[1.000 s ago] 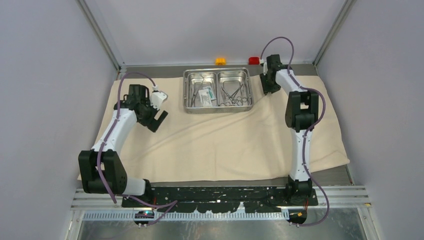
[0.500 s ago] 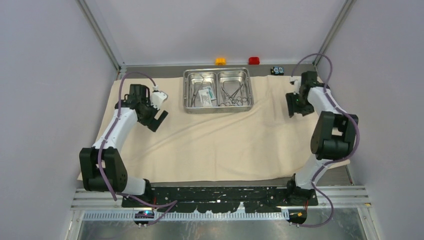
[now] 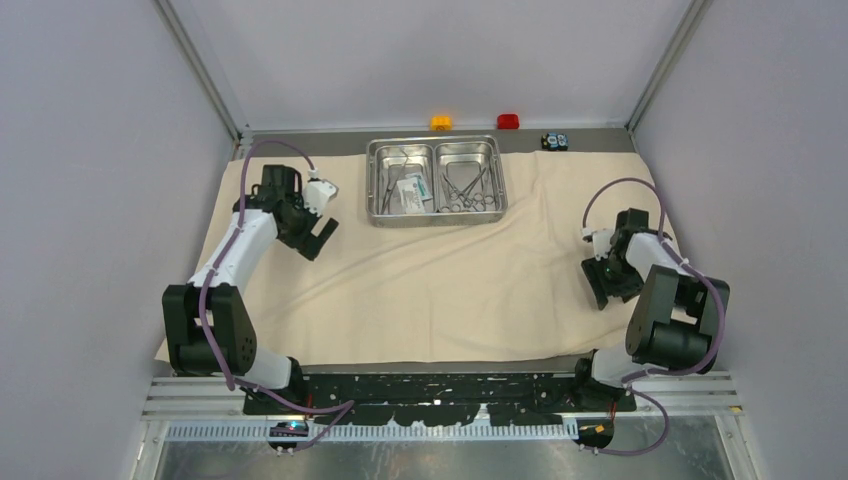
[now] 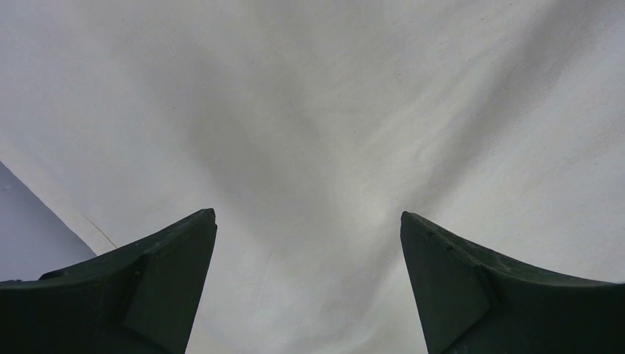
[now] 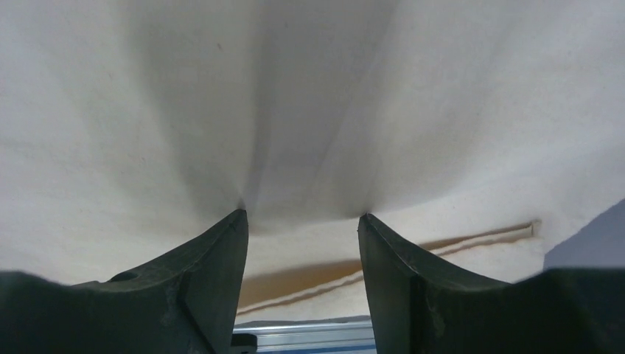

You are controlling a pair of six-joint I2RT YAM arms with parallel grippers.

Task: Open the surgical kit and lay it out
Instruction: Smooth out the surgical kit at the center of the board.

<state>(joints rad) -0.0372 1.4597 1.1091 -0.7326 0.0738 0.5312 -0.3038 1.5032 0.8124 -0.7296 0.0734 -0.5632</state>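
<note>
So the big change is the right arm: a second ago it's up by the right end of the steel tray (image 3: 436,219), now it's folded back to the right-middle of the frame, right gripper (image 3: 600,288) hanging low over the beige cloth (image 3: 440,290), jaws parted and nothing pinched between them. That swing uncovers the little black-and-blue gadget (image 3: 554,141) at the upper right. The left gripper (image 3: 318,238) barely shifts, jaws spread wide over the cloth's upper left, holding nothing. Hard-to-see stuff: the ring-handled clamps (image 3: 462,188) in the tray's right compartment and the white/teal packets (image 3: 408,193) in the left one are a tiny tangle, so I can't sort individual tools. Both wrist views are basically just creased cloth. The cloth is spread flat over most of the grey surface (image 3: 660,352), tray at top centre, orange block (image 3: 441,122) and red block (image 3: 508,121) behind it, with pale lilac walls all around.
</note>
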